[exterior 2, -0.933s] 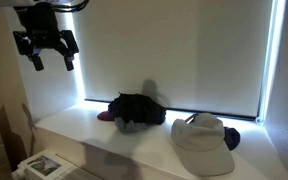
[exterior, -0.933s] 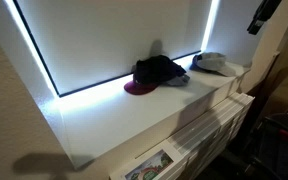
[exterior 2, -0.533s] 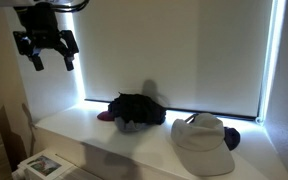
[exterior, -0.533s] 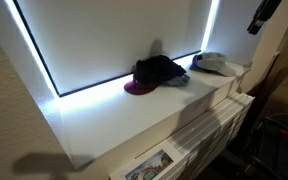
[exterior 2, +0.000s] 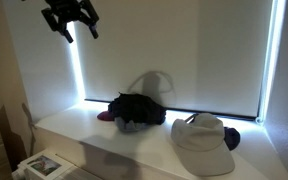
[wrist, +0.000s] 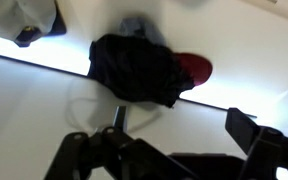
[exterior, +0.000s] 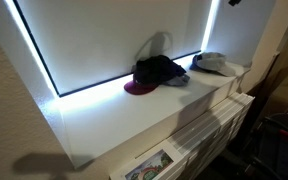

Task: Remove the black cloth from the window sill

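Note:
The black cloth (exterior: pixel 160 69) lies bunched on the white window sill (exterior: pixel 134 115), against the lit blind, partly on top of a dark red item (exterior: pixel 136 88). It shows in both exterior views (exterior 2: pixel 136 108) and in the wrist view (wrist: pixel 134 68). My gripper (exterior 2: pixel 72 17) hangs high in the air, above and to the side of the cloth, open and empty. Only its tip shows at the top edge of an exterior view (exterior: pixel 234 3). In the wrist view the open fingers (wrist: pixel 179 122) frame the pale blind just below the cloth.
A pale cap (exterior 2: pixel 204 140) with a dark item beside it lies on the sill to one side of the cloth, and shows in the wrist view (wrist: pixel 29 15). A radiator (exterior: pixel 209 135) runs under the sill. Printed papers (exterior 2: pixel 39 165) lie lower down.
The gripper has risen and moved sideways towards the cloth, nearly leaving the top of one exterior view. The cloth and cap have not moved.

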`<action>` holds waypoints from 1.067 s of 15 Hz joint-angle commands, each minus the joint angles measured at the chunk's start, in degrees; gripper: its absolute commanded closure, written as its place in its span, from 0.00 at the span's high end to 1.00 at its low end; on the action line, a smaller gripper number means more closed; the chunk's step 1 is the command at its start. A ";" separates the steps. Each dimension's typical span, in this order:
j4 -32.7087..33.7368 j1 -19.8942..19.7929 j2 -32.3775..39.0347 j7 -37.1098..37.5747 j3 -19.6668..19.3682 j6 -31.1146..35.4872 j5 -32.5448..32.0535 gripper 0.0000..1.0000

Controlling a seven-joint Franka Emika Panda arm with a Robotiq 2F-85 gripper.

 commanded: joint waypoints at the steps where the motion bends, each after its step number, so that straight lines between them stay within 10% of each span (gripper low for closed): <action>1: 7.06 0.54 12.98 0.40 -2.25 12.16 1.06 1.00; 6: 15.77 11.05 27.99 -12.74 -11.90 3.55 16.03 1.00; 14: 17.43 5.49 31.64 -9.67 -5.11 -3.78 15.99 1.00; 16: 22.13 8.15 38.52 -12.85 -3.69 -5.14 24.06 1.00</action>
